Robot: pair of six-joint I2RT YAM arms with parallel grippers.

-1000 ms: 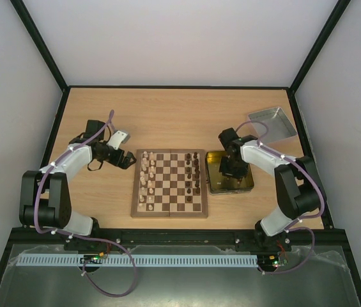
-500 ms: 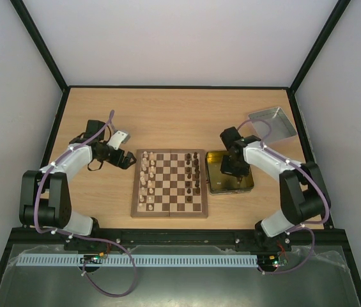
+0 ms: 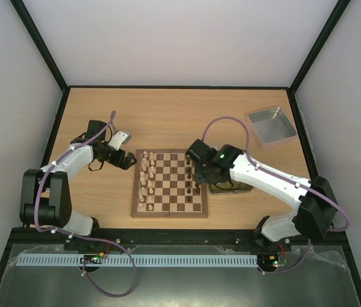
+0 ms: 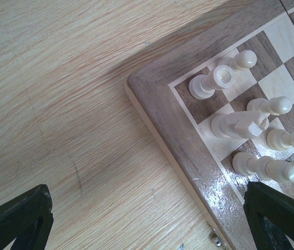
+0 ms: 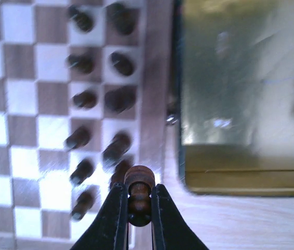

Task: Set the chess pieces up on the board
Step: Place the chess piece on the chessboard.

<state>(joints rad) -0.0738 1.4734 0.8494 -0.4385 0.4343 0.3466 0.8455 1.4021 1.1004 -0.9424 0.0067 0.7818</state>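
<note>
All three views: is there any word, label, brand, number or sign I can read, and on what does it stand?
None readable in any view. The board has a plain border with no letters or numbers where it shows. The gold tin, the metal tray and the chess pieces show no print. The right wrist view is blurred.

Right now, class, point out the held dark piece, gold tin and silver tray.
dark piece (image 5: 139,194), right wrist view, its middle.
gold tin (image 5: 240,166), right wrist view, side wall.
silver tray (image 3: 271,126), top view, bare floor.
</note>
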